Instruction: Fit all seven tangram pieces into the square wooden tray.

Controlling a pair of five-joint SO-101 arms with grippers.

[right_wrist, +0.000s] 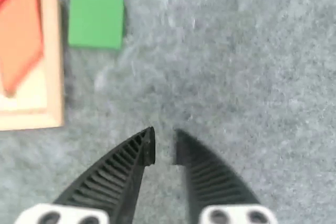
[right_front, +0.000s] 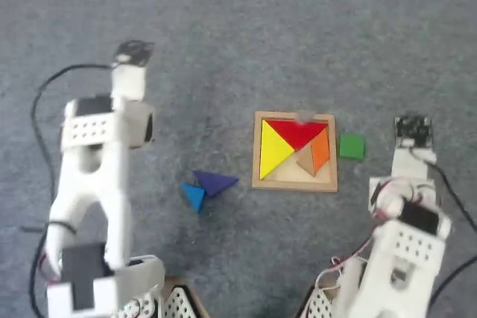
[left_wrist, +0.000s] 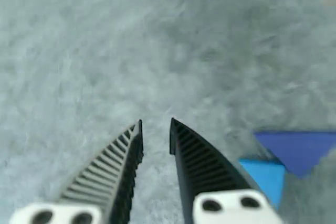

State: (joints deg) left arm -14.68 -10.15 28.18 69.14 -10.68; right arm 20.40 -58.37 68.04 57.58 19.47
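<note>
Four pieces (right_front: 298,134) sit in our wooden tray (right_front: 283,176), the green square (right_front: 352,146) just beside it, two blue triangles (right_front: 216,182) farther off; we judge our left gripper (left_wrist: 156,125) or right gripper (right_wrist: 164,135), both slightly parted and empty, must next grasp one.

No readable text or labels, apparently, anywhere.

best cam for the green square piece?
Right wrist view: the green square lies whole and large on the carpet, just outside the wooden tray. High view has it small, right of the tray. Left wrist view faces the dark blue triangle.
</note>
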